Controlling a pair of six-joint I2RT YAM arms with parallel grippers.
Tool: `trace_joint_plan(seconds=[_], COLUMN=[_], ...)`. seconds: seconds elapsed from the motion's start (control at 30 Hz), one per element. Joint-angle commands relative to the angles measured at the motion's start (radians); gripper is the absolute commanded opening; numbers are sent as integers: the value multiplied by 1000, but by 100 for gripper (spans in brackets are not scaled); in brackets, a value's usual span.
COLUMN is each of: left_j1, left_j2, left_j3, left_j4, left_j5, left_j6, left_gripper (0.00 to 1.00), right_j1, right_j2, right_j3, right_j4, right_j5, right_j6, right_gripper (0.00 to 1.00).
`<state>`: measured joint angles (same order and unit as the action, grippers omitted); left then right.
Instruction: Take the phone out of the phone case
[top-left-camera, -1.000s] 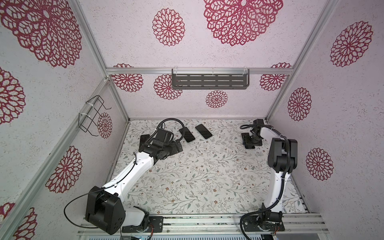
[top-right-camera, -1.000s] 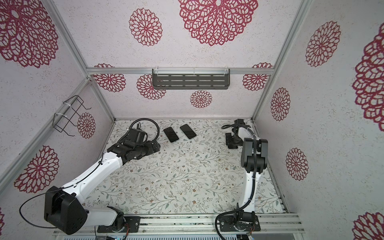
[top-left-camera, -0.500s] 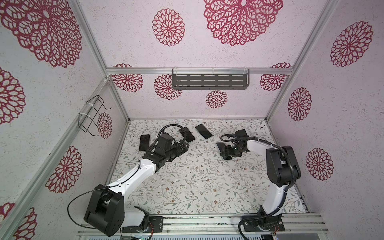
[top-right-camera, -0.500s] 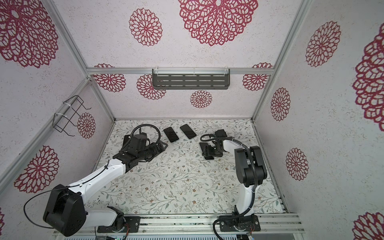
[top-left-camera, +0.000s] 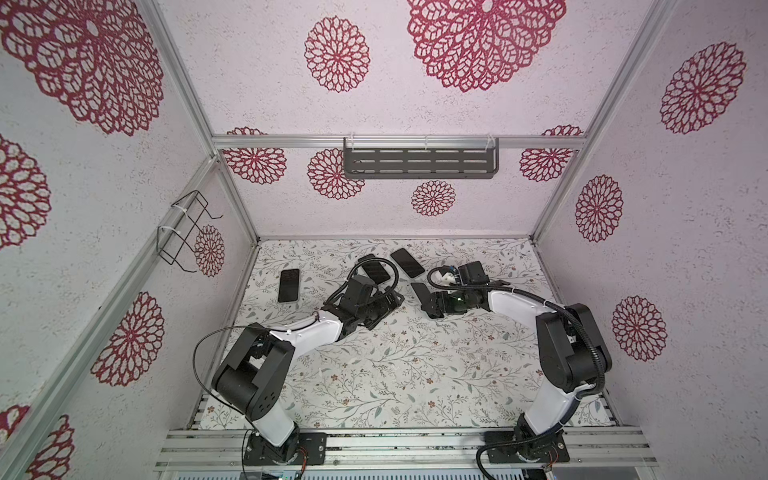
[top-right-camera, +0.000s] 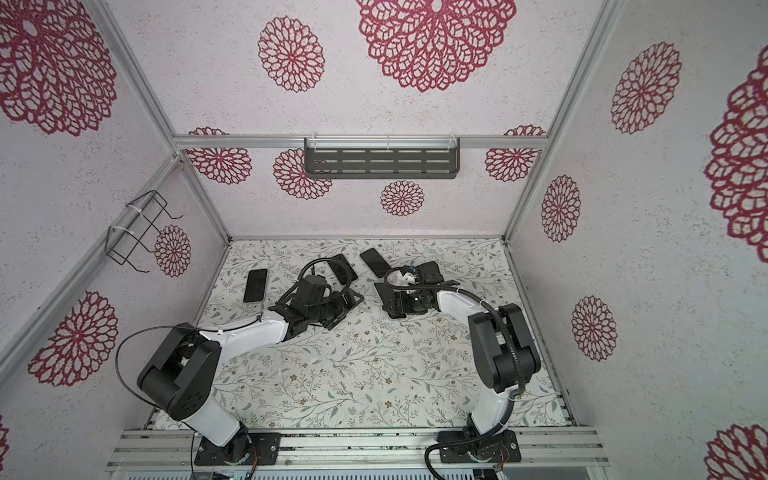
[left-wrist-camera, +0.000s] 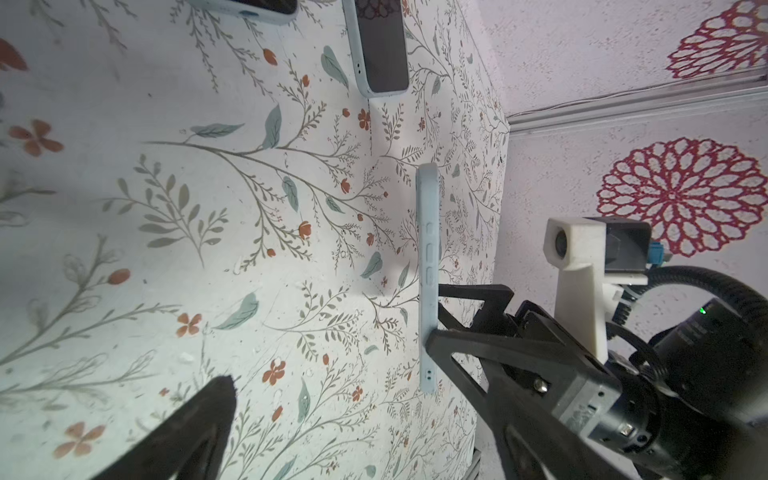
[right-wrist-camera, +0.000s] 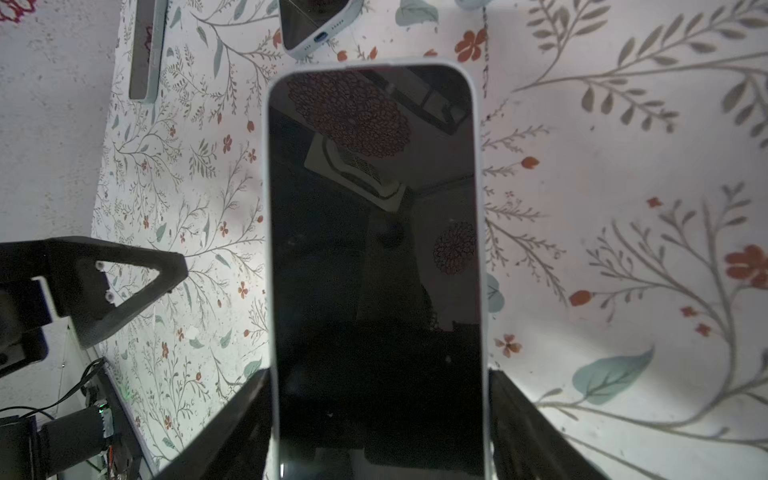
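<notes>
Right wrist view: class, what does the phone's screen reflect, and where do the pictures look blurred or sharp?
Right wrist view: the phone screen is dark, mirroring red wall flowers; mat print beside it looks soft. Left wrist view: mat print at the left edge is soft, the phone's edge sharp. Both top views: even light, sharp throughout.
</notes>
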<state>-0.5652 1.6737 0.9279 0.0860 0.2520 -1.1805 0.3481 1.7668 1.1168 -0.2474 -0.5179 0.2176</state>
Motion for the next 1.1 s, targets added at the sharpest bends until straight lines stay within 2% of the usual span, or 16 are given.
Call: trace_joint_plan(seconds=[0.0, 0.2, 0.33, 0.47, 0.53, 0.63, 0.8, 1.07], left_j1=[-17, -37, -37, -37, -36, -36, -38, -47], left_j2=[25, 108, 124, 146, 155, 164, 165, 172], left_j3=[21, 26, 42, 57, 56, 52, 68, 86], left_j4=[99, 207, 214, 226, 233, 258, 232, 217], left_j5=[5, 21, 4, 6, 3, -1, -11, -7], left_j6=[-52, -139, -141, -153, -163, -179, -170, -172], left_gripper=[98, 99, 100, 96, 90, 72, 52, 34], right_j1=[17, 39, 58, 73, 79, 84, 93, 109], right_j2=[-41, -78, -89, -104, -114, -125, -142, -169], right_j3=[-14, -60, -79, -107, -121, -139, -156, -169], right_j4=[71, 161, 166, 185, 200, 215, 244, 252], right_j5=[-61, -144, -159, -163, -168, -168, -182, -182], right_j6=[36, 83, 83, 97, 103, 117, 138, 153], right_gripper=[22, 22, 22, 21, 21, 21, 20, 20])
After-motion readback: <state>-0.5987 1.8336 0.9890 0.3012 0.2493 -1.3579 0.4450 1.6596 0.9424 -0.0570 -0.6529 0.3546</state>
